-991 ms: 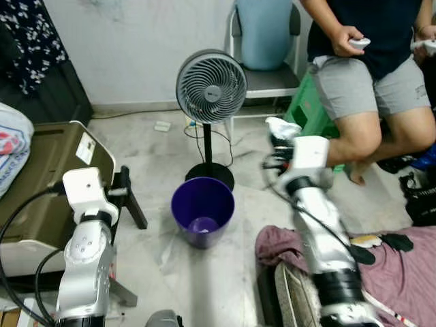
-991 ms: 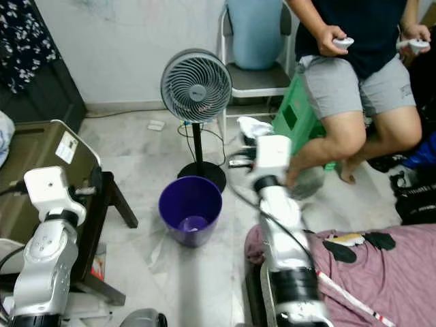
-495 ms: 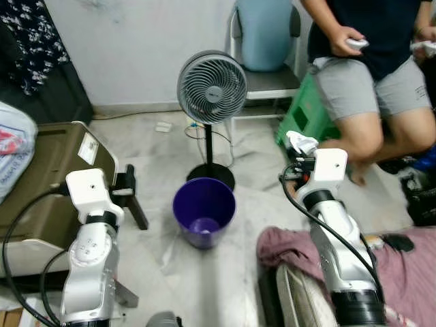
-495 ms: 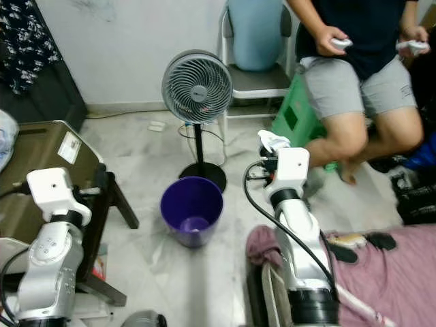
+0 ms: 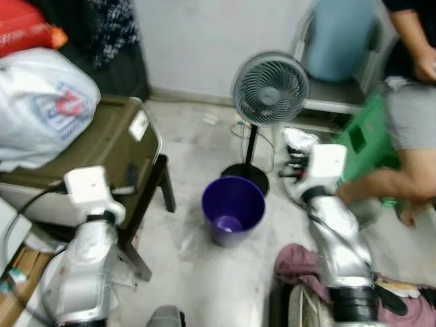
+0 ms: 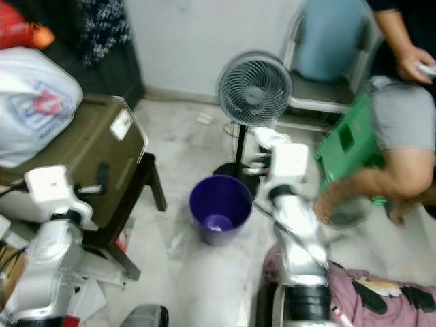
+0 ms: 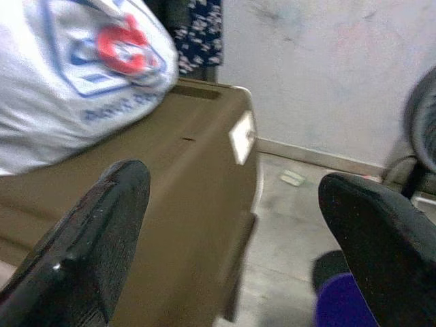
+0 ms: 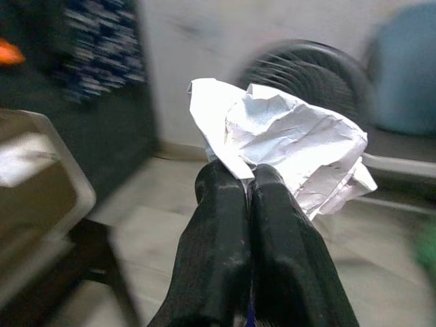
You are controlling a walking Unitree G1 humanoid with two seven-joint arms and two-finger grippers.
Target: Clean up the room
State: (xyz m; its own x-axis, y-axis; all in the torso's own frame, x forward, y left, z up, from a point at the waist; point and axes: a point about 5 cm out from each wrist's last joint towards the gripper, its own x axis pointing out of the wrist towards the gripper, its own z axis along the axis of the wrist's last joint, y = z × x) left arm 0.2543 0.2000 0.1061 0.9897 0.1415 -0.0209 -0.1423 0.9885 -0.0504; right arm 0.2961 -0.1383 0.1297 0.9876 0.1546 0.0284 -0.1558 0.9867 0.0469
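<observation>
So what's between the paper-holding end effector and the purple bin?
The fan's base separates the right end effector gripping crumpled paper from the purple bin, per the left eye view.

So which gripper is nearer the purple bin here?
The right gripper, holding crumpled paper, sits just beyond the purple bin, toward the fan. The left gripper is farther, over the brown box.

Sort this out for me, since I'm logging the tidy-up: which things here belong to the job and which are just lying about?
Part of the job:
- crumpled paper, clamped in the right pincer
- purple bin, standing on the floor
- left pincer, open and holding nothing

Just lying about:
- standing fan
- olive box with a white bag on it
- green stool
- seated person
</observation>
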